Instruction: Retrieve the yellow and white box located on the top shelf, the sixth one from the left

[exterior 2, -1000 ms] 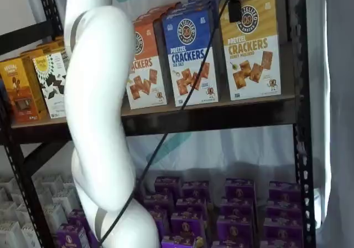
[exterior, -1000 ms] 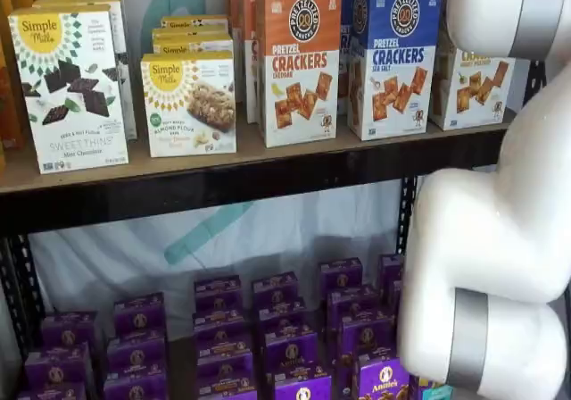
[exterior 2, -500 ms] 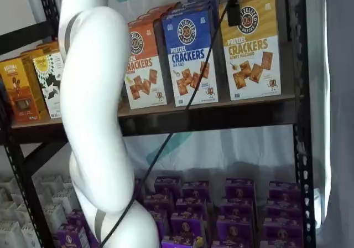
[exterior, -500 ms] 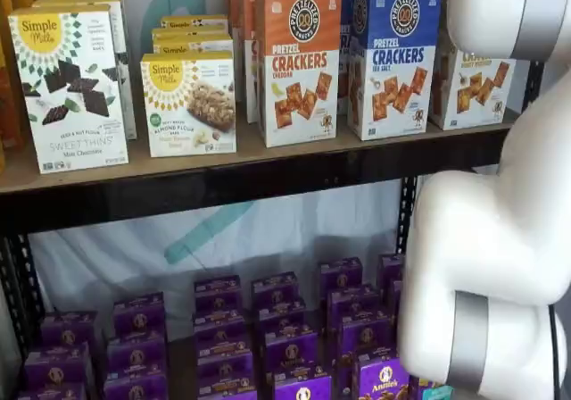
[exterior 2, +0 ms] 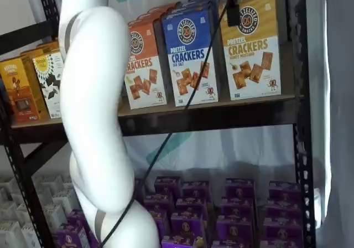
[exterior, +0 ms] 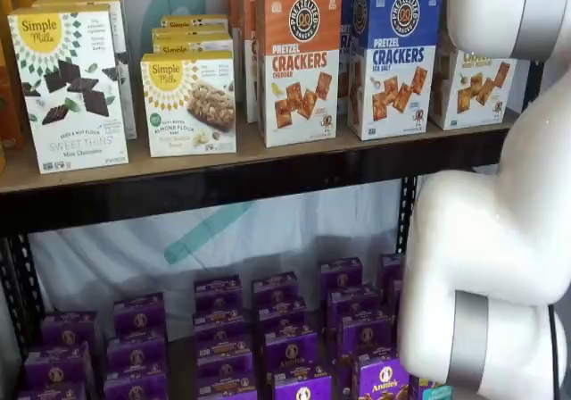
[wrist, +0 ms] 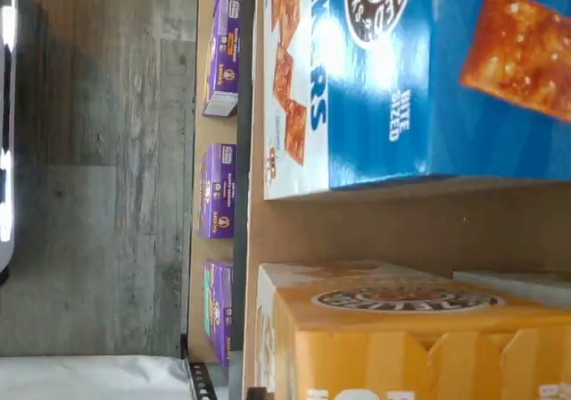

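The yellow and white box (exterior 2: 251,46) stands at the right end of the top shelf (exterior 2: 221,116), next to a blue-topped carton (exterior 2: 191,54). In a shelf view only its white lower part (exterior: 473,87) shows, behind my white arm. My gripper (exterior 2: 233,7) hangs from the top edge as a black finger with a cable, in front of the box's upper left corner. No gap between fingers shows, so I cannot tell its state. In the wrist view the box's yellow top (wrist: 401,346) with its round logo lies close, beside the blue carton (wrist: 464,79) on the shelf board (wrist: 401,226).
An orange-topped carton (exterior: 299,61) and Simple Mills boxes (exterior: 71,87) fill the rest of the shelf. Small purple boxes (exterior: 285,337) lie on the lower level. A black upright (exterior 2: 298,120) stands right of the yellow box. My white arm (exterior 2: 94,120) blocks part of both shelf views.
My arm has shifted slightly to the left in one shelf view. The black finger stays at the box's upper left corner. The boxes have not moved.
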